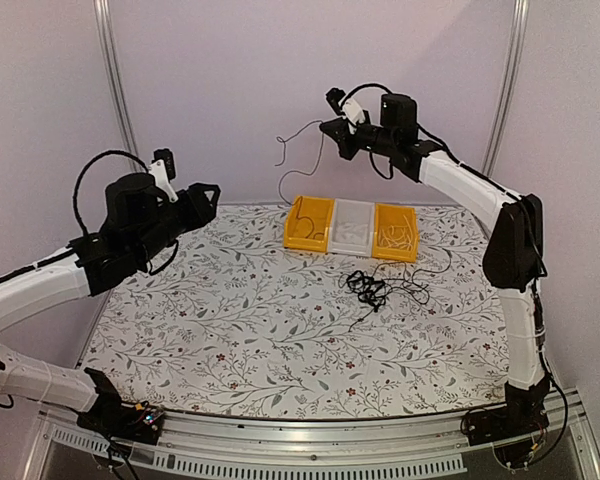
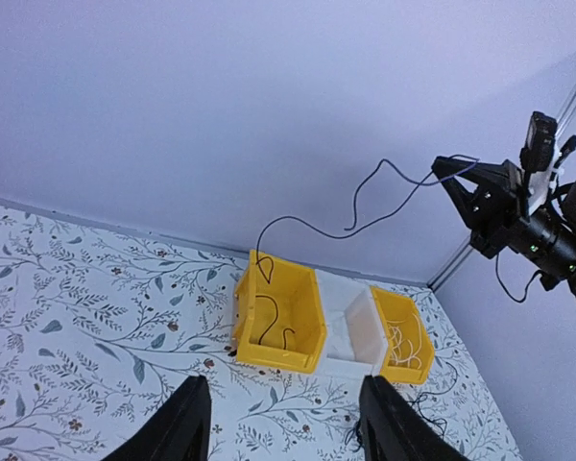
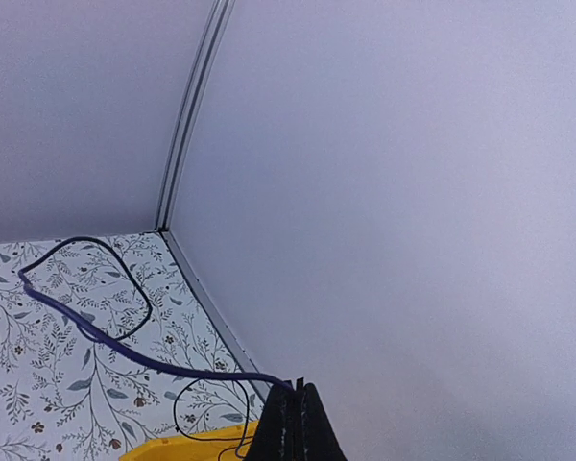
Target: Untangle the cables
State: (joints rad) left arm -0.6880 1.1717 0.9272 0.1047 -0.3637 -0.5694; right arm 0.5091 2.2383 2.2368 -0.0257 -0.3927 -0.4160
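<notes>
My right gripper (image 1: 329, 128) is raised high above the back of the table and shut on one thin black cable (image 1: 282, 183). That cable (image 2: 346, 234) sags down from it, and its lower end lies in the left yellow bin (image 2: 312, 346). In the right wrist view the closed fingertips (image 3: 296, 423) pinch the strand (image 3: 173, 369). A knotted clump of black cables (image 1: 368, 288) lies on the table in front of the bins. My left gripper (image 1: 206, 200) hovers over the left side of the table. It is open, with nothing between its fingers (image 2: 178, 423).
Three bins stand in a row at the back: the left yellow bin (image 1: 302, 238), a white one (image 1: 351, 228) and a right yellow one (image 1: 396, 232) with pale strands inside. The flowered tabletop (image 1: 230, 330) is walled at the back and sides.
</notes>
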